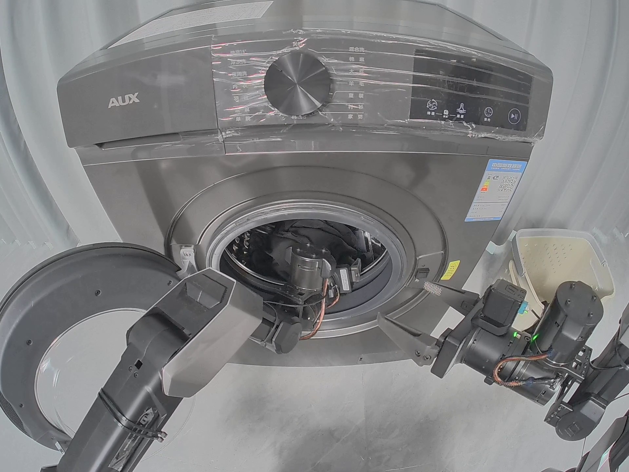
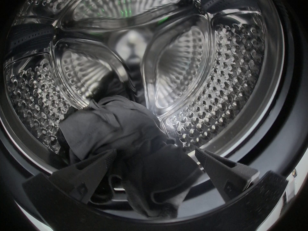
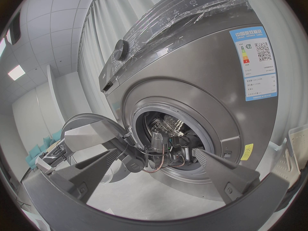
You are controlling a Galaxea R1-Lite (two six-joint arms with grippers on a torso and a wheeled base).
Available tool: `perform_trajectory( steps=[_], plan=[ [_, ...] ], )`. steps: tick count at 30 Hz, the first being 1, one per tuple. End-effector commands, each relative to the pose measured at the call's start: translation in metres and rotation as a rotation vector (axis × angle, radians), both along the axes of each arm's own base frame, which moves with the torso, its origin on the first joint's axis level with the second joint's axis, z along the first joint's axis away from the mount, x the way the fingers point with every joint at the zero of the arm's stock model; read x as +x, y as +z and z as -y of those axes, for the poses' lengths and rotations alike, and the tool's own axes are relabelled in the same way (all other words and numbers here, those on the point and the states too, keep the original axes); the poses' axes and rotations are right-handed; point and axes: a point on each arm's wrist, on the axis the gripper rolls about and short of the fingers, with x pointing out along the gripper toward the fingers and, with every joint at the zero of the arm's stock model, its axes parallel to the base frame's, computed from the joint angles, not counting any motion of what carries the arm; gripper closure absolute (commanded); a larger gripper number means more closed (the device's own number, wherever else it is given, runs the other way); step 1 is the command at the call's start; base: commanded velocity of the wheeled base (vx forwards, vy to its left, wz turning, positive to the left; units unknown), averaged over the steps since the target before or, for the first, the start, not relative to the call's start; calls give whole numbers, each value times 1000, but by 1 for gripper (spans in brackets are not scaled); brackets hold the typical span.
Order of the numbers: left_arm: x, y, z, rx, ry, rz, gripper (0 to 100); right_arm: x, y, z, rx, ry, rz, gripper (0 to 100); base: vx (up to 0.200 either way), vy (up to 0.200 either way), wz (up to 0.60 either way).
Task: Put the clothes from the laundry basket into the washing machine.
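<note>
Nearest, above pale glossy floor [image 1: 314,414]: right hand [image 1: 403,301] released, empty, near cream perforated plastic laundry basket [image 1: 563,263]. Beyond, grey front-loading washing machine [image 1: 314,165], round door [image 1: 65,309] open; blue-and-white energy sticker [image 1: 495,190], small yellow sticker [image 1: 450,269]. Inside dimpled steel drum [image 2: 224,64], left hand [image 2: 155,151] released over crumpled dark grey cloth [image 2: 109,125]. Behind, pale curtains [image 1: 39,165].

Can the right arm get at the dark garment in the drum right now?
Probably not: the left arm occupies the door opening, with the left end effector open at the dark garment. The right end effector is outside, open.
</note>
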Motion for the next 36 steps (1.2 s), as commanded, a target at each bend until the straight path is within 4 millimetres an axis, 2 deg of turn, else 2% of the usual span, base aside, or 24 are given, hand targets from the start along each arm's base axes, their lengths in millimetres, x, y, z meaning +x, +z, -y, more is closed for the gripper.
perform_trajectory(
  steps=[1, 2, 3, 7, 12, 15, 16, 18, 20, 22, 26, 36],
  plan=[
    [0, -11, 1, 13, -5, -15, 0, 0, 0, 0, 0, 1, -1, 0, 0, 0, 0],
    [-1, -12, 2, 14, -7, -17, 0, 0, 0, 0, 0, 1, -1, 0, 0, 0, 0],
    [0, -16, 2, 18, -7, -22, 100, 0, 0, 0, 2, 1, 1, 0, 0, 0, 0],
    [0, -17, 3, 18, -7, -20, 100, 0, 0, 0, 2, 1, 1, 0, 0, 0, 0],
    [8, -8, 3, -7, 4, 18, 100, 0, 0, 0, 2, 1, 1, 0, 0, 0, 0],
    [22, 9, -3, -44, 51, 88, 100, 0, 1, 0, 3, 1, 3, 0, 0, 0, 0],
    [22, 9, -3, -44, 51, 88, 100, 0, 1, 0, 3, 1, 3, 0, 0, 0, 0],
    [36, 21, -16, -46, 118, 141, 100, 0, 0, 0, 2, 2, 1, 0, 0, 0, 0],
    [42, 11, -25, -19, 140, 131, 100, 0, 0, -1, 3, 4, 3, 0, 0, 0, 0],
    [48, 9, -36, 0, 161, 139, 100, 0, 0, -1, 3, 4, 3, 0, 0, 0, 0],
    [53, 6, -45, 8, 177, 139, 100, -1, 0, -1, 2, 7, 1, 0, 0, 0, 0],
    [52, 9, -45, -8, 177, 156, 100, 0, 2, -2, 9, 5, 7, 0, 0, 0, 0]
  ],
)
